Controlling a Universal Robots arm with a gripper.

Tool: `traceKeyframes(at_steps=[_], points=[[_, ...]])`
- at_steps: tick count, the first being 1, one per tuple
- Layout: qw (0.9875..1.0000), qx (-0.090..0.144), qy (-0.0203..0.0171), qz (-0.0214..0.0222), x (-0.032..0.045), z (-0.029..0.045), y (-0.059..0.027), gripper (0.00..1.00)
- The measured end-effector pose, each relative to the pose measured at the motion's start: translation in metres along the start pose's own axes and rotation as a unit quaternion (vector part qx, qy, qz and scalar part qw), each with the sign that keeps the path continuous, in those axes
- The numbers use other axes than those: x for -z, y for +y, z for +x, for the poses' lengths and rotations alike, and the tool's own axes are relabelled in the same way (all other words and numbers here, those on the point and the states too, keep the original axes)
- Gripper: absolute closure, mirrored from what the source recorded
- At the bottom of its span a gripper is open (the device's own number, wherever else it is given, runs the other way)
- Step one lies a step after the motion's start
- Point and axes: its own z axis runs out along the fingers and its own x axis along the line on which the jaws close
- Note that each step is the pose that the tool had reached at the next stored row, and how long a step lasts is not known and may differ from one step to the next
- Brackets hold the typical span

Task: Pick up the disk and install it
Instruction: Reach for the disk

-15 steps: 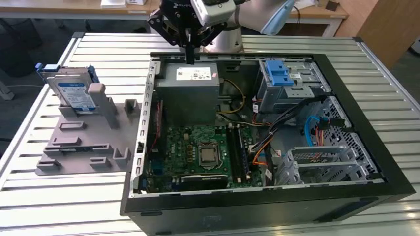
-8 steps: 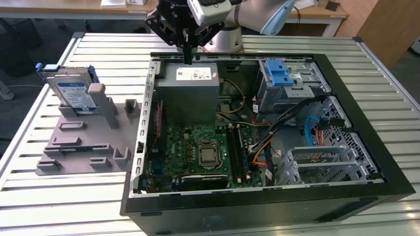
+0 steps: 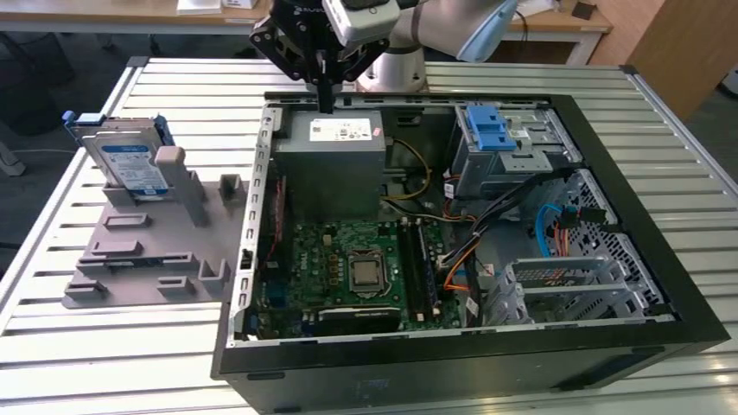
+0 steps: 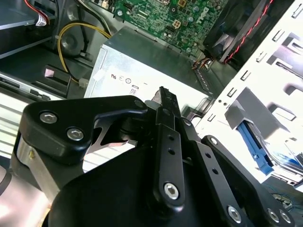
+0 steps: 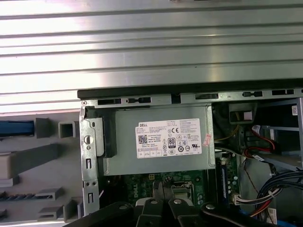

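Slatted table (image 3: 116,363), disk (image 3: 124,164) steeply on end

Slatted metal table (image 3: 92,363) w/ open PC case (image 3: 461,367) & grey fixture plate (image 3: 127,251) alongside.

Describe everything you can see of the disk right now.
The disk is a flat silver drive with a blue-and-white label and blue bracket along its edges. It stands on edge in the grey holder, against a post, at the exterior view's left of the open case. Only the holder touches it.
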Motion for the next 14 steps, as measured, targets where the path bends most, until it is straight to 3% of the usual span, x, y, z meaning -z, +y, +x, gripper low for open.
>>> traceKeyframes(at_steps=[14], points=[[1.0, 0.0, 0.0, 0.0, -0.0004, 0.0075, 0.0001, 0.89]])
